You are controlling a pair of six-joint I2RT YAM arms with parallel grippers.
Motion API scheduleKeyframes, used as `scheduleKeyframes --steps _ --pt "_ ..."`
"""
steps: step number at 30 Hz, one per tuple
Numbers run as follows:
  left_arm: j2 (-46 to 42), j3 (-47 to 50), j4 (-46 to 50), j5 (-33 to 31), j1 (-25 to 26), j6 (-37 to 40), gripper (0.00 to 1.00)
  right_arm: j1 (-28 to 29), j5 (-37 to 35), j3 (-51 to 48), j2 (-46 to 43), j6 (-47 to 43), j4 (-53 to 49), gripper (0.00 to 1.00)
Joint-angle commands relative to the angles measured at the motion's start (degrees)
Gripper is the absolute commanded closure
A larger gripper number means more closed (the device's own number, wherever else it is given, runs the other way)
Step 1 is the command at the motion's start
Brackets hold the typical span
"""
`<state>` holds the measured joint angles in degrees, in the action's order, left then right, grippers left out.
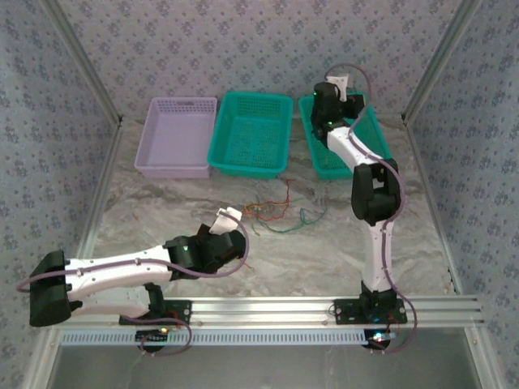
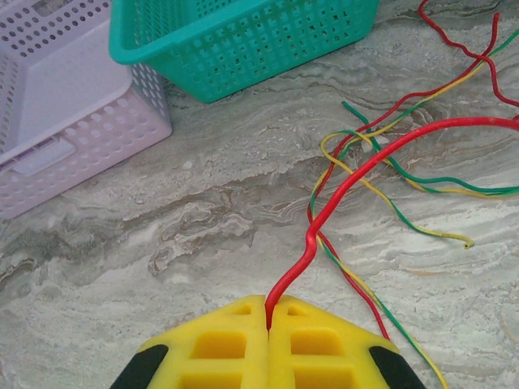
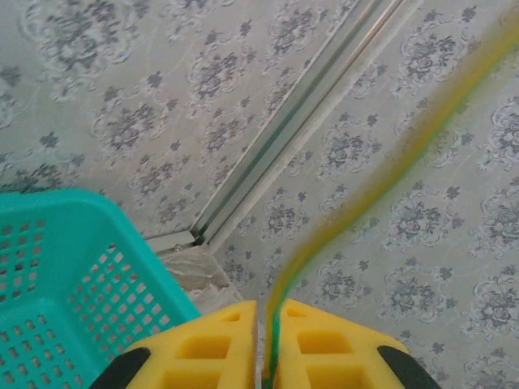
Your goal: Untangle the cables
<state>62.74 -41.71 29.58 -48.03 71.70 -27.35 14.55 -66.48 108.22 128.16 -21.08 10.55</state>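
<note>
Several thin cables (image 1: pixel 280 212), red, orange, green and yellow, lie tangled at the middle of the marbled desk (image 1: pixel 162 211). From the tangle one red cable (image 2: pixel 365 166) runs toward 7 o'clock into the left fingers (image 2: pixel 219 340), which are clenched on its end. The left arm lies low along the near edge, its wrist just short of the tangle. The right arm rises from 5 o'clock, elbow folded, and reaches to 1 o'clock above the right teal basket (image 1: pixel 324 166). A second teal basket (image 1: pixel 247 168) and a lilac basket (image 1: pixel 174 168) stand at 12 and 10 o'clock.

In the right wrist view, a blurred green-and-yellow cable (image 3: pixel 381 182) sits in the narrow slit between the right fingers (image 3: pixel 324 344). Whether they pinch it cannot be told.
</note>
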Motion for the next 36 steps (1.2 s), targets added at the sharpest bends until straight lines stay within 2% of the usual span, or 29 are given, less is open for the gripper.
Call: scheduleKeyframes --steps 1,5,8,10,12,18,23,26,29,33,34,36 --pt "-0.3 1.0 -1.4 -1.2 0.5 -1.3 1.00 0.3 -4.3 2.5 2.4 0.9 -4.2 0.86" --pt "0.2 1.4 -1.5 -0.8 0.5 -1.7 1.00 0.4 -5.1 1.7 3.4 5.3 -9.3 0.82" --pt "0.4 1.3 -1.5 -0.8 0.5 -1.6 1.00 0.6 -4.7 0.7 2.7 8.5 -12.4 0.66" --pt "0.4 1.2 -1.5 -1.0 0.5 -1.3 1.00 0.6 -4.3 0.8 1.7 11.6 -16.1 0.60" --pt "0.5 0.9 -1.4 -1.2 0.5 -1.1 1.00 1.1 -2.8 0.8 0.4 14.8 -20.0 0.56" --pt "1.0 0.3 -1.6 -1.3 0.5 -0.6 1.00 3.0 -3.5 -0.4 -2.6 15.2 -20.7 0.47" --pt "0.7 0.5 -1.4 -1.4 0.5 -1.4 1.00 5.0 -0.4 -2.8 -8.6 17.6 -22.8 0.40" --pt "0.2 0.6 -1.5 -1.5 0.5 -1.4 1.00 5.1 7.1 -0.7 -12.4 22.1 -31.5 0.32" --pt "-0.2 0.6 -1.5 -1.9 0.5 -1.0 1.00 3.5 13.6 6.8 -13.1 30.0 -46.7 0.28" --pt "-0.4 0.3 -1.7 -1.9 0.5 -0.7 1.00 0.5 14.6 13.0 -11.2 35.1 -57.4 0.23" --pt "-0.4 0.1 -1.7 -1.8 0.5 -0.8 1.00 -1.4 17.6 14.9 -10.3 38.8 -61.9 0.23" --pt "-0.3 0.0 -1.6 -1.8 0.5 -1.0 1.00 -5.6 26.4 16.0 -8.8 42.7 -64.2 0.23"
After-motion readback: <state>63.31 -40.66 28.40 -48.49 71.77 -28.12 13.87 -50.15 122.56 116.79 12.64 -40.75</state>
